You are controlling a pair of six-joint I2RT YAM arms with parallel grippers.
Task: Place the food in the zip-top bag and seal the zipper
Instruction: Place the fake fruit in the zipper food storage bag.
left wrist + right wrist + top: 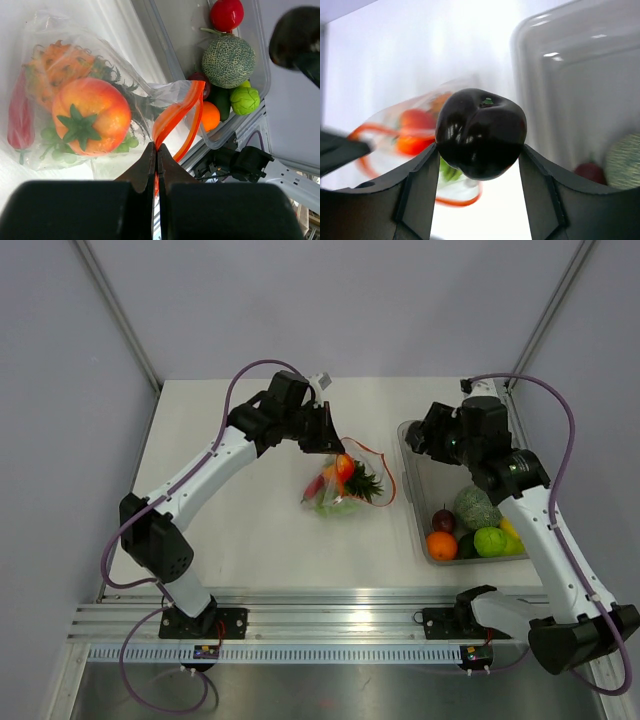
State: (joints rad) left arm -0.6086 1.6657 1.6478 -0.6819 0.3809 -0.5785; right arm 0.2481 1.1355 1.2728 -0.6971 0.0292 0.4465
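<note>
The clear zip-top bag (340, 490) lies mid-table, holding a pineapple, an orange-red tomato (90, 115), a red piece and green pieces. My left gripper (156, 150) is shut on the bag's red-orange zipper (172, 117), holding the mouth up; it shows in the top view (330, 435). My right gripper (479, 150) is shut on a glossy dark purple fruit (481, 132), above the bin's left edge in the top view (425, 435). The bag shows blurred behind it (420, 135).
A rigid clear bin (412, 510) at the right holds a netted green melon (477, 507), an orange (441, 545), a green piece (490, 540) and a dark red piece (443, 520). An aluminium rail (330, 625) runs along the near edge.
</note>
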